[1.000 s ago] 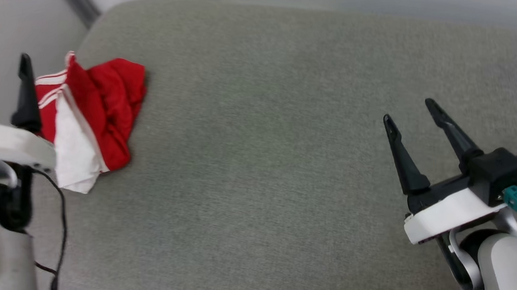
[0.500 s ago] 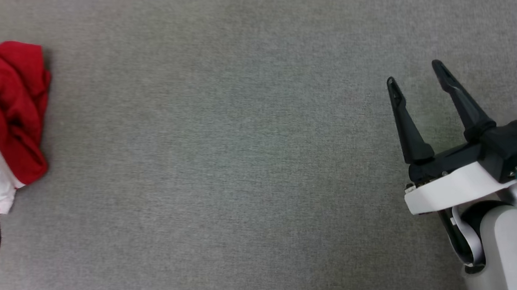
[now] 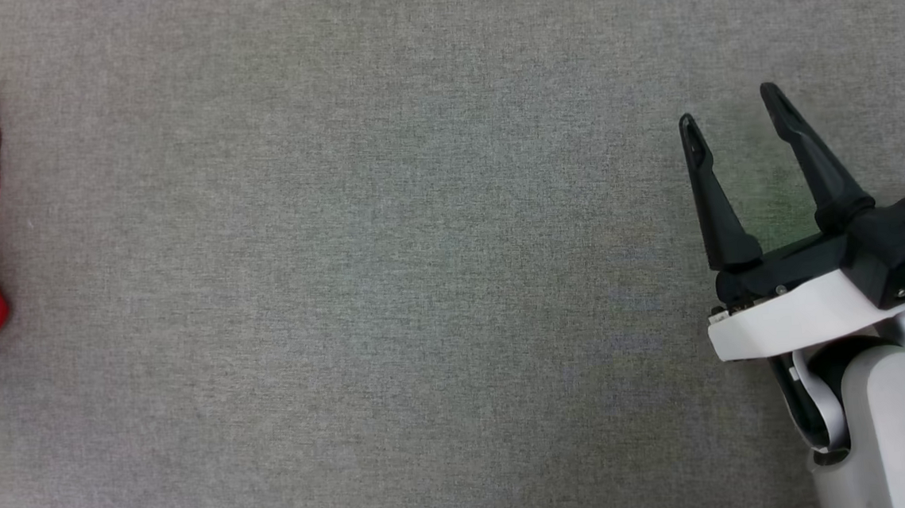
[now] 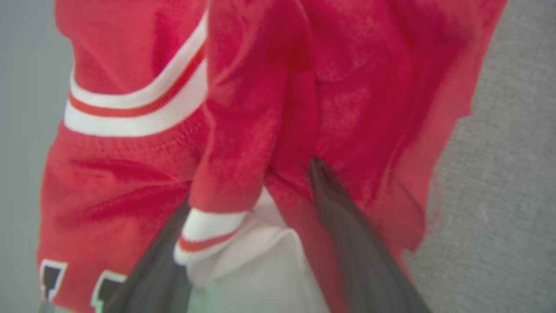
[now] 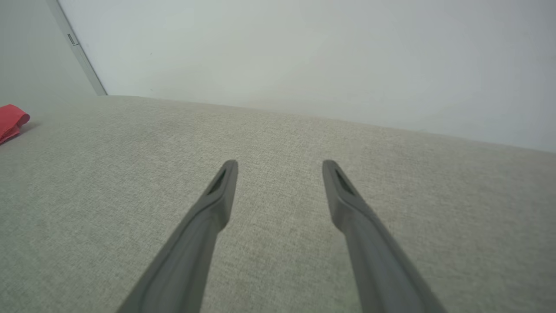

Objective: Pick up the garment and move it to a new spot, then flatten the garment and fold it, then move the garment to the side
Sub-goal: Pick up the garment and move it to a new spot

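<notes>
the garment (image 4: 260,108) bunches around the wide-open left end effector (image 4: 249,184); right end effector (image 3: 727,106) open, empty.

**Nothing Legible on My Feeds**

I am finding no text that I can read. In my left wrist view, the tops of two black block letters (image 4: 51,277) with white outlines are showing on the red garment (image 4: 130,174), at the lower left. The picture's edge is cutting them off, so I am not making them out.
</notes>
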